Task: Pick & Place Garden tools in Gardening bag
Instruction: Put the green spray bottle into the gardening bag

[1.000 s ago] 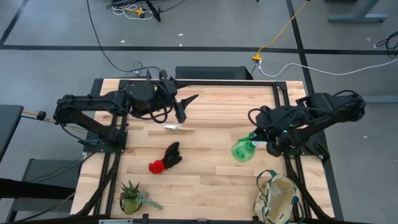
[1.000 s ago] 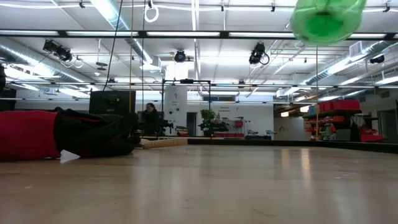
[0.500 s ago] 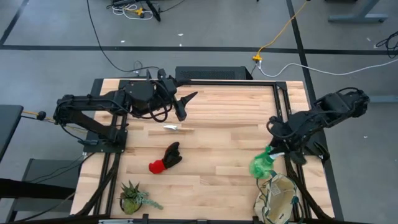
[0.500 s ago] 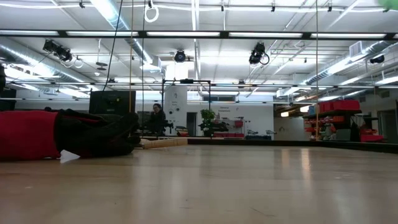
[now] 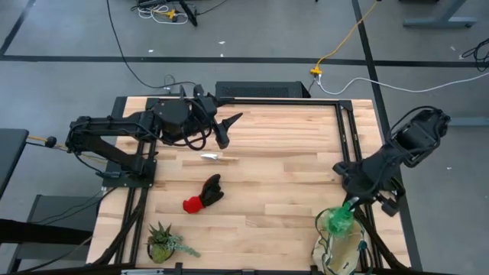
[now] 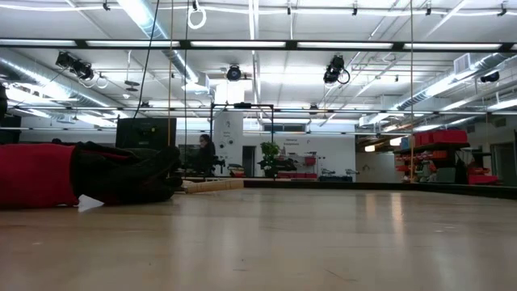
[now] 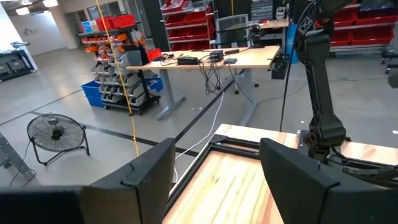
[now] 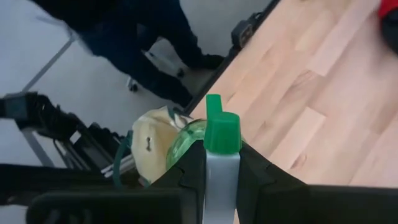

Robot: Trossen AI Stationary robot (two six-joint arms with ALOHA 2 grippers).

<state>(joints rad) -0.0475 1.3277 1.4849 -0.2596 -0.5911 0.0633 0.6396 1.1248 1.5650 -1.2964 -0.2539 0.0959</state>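
Observation:
My right gripper (image 5: 351, 202) is shut on the bright green round piece (image 5: 337, 222), which hangs above the mouth of the beige gardening bag (image 5: 345, 250) at the table's near right corner. The wrist view shows the same piece (image 8: 186, 147) in front of the bag (image 8: 151, 142). The red-and-black glove pair (image 5: 203, 193) lies mid-table. A small metal tool with a wooden handle (image 5: 218, 157) lies flat behind it. My left gripper (image 5: 231, 130) waits open and level above the far left, nothing between its fingers (image 7: 149, 171). My right gripper pinches the piece's white handle (image 8: 221, 182) between its two fingers, just behind the green cap (image 8: 222, 132). The fingers slant down toward the table's near edge. The round green body sticks out past the fingertips, lifted clear of the table, over the bag.
A small spiky potted plant (image 5: 163, 242) stands at the near left corner. In the low view the gloves (image 6: 81, 174) fill the left and a wooden handle (image 6: 212, 185) lies behind them. Black frame rails (image 5: 348, 130) run along the table's sides.
My right gripper has swung from the table's right middle toward the near right corner, rolling and tipping downward, still shut on the green piece. The piece has travelled with it and now hangs over the bag. It has left the low view.

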